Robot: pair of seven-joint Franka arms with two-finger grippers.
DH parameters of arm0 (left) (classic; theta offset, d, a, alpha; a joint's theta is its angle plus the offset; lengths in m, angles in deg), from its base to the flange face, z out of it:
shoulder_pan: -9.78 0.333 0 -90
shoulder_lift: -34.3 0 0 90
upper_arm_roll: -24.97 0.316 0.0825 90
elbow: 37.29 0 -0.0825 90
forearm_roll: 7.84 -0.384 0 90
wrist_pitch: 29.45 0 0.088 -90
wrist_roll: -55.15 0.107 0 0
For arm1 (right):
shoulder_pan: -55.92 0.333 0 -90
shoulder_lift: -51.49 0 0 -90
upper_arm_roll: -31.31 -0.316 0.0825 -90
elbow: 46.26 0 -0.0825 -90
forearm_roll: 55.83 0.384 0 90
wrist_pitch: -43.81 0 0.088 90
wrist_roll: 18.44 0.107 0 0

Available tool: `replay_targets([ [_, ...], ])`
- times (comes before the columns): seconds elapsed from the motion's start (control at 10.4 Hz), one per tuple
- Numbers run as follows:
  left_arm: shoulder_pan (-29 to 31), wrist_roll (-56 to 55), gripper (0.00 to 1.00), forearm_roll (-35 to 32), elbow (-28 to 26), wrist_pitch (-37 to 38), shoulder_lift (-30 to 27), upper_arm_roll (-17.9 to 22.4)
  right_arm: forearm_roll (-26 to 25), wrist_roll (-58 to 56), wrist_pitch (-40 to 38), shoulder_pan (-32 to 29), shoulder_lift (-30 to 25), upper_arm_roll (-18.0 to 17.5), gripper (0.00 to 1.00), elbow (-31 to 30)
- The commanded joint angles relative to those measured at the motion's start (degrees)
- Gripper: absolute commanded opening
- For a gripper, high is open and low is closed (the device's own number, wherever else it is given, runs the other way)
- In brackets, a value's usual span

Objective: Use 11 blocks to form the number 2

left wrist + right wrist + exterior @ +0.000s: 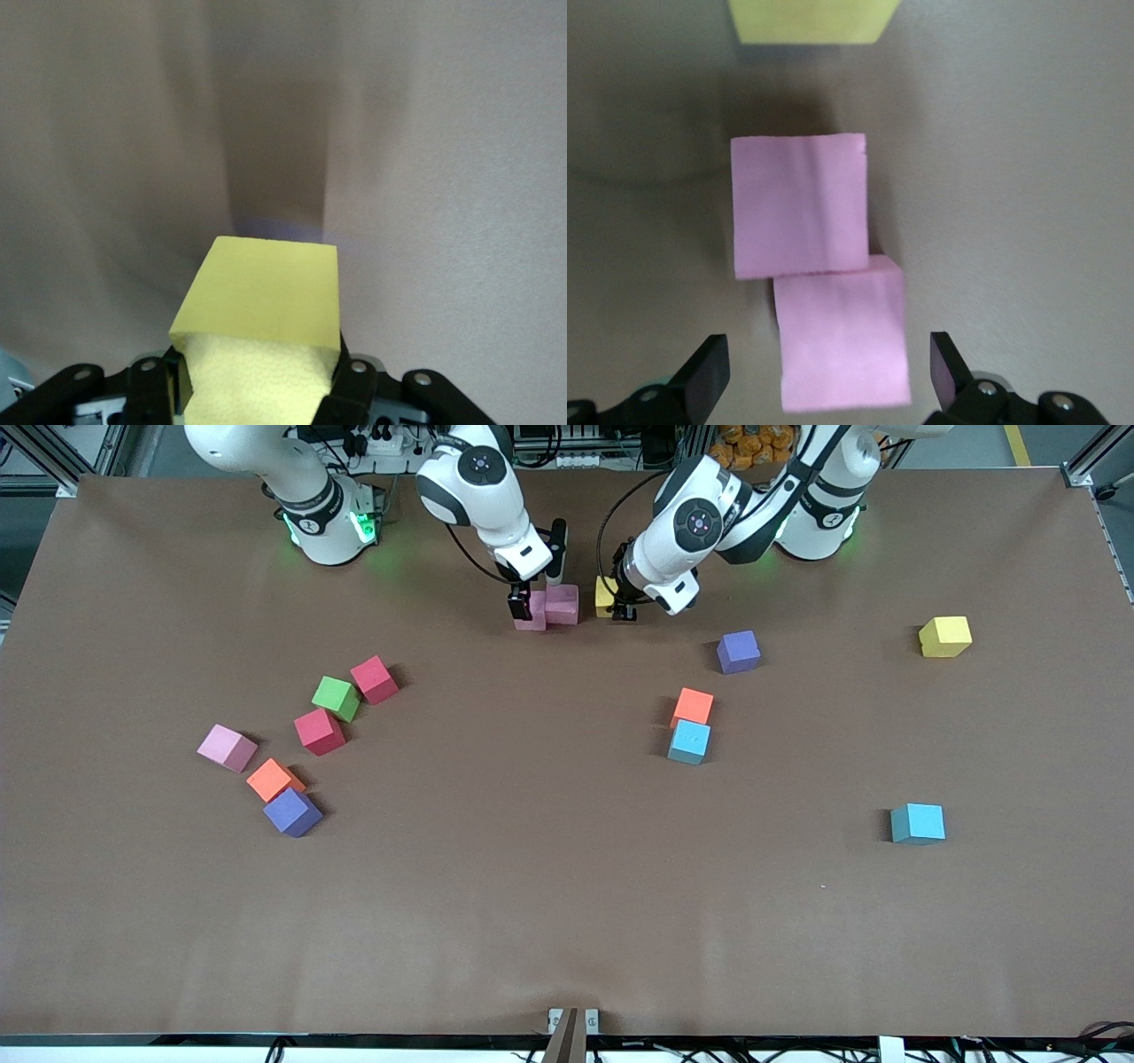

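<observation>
Two pink blocks lie touching near the robots' bases at mid-table, and the right gripper stands low over them with its fingers spread wide, holding nothing — whether a fingertip brushes a block is hard to tell. Just beside them toward the left arm's end, the left gripper is clamped on a yellow block, low over the table. Scattered blocks lie nearer the front camera — pink, orange, purple and two red ones around a green cube toward the right arm's end, and purple, orange, two light blue and another yellow toward the left arm's end.
</observation>
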Motion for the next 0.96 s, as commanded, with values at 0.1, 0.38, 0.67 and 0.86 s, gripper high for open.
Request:
replay_targets([
  [0.1,0.02,-0.57,0.28,2.06,-1.72,-6.34,1.75,-2.09,0.68,-1.51,-8.03,-7.03,-5.39,-0.08,1.00,1.04],
  [0.38,0.90,-0.57,0.28,2.06,-3.30,-9.77,2.02,-4.90,0.51,-2.39,-17.61,-19.31,-6.28,1.85,1.00,5.69],
  [0.67,0.72,-0.57,0.28,2.06,-3.48,-12.32,3.42,-4.99,0.16,-4.32,-22.03,-34.69,-4.44,3.09,1.00,11.32],
  [0.86,0.28,-0.57,0.29,1.97,-3.39,-13.12,4.13,-4.99,-2.12,-4.49,-21.25,-42.61,-2.08,3.09,1.00,13.86],
])
